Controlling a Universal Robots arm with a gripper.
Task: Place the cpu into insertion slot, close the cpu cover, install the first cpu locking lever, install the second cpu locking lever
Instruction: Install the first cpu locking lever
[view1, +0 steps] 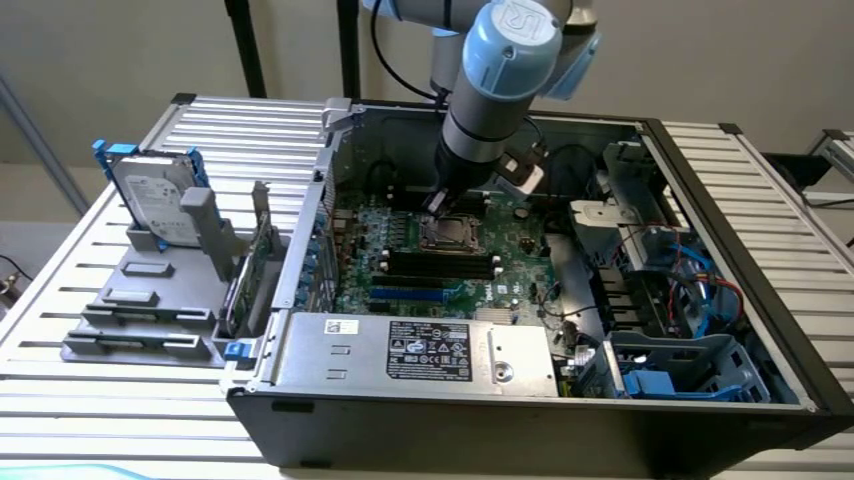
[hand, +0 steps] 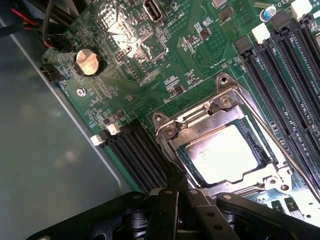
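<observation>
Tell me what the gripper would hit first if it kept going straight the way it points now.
Probably the metal edge of the cpu cover at the insertion slot: the shut gripper points down at the cover's rim beside the seated cpu. Depth is unclear; it may already touch.

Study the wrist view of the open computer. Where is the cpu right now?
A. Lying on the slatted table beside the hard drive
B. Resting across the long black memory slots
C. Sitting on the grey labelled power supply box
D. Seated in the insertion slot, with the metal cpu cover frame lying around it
D: the pale square cpu sits in the insertion slot, framed by the silvery cpu cover lying down over it.
</observation>
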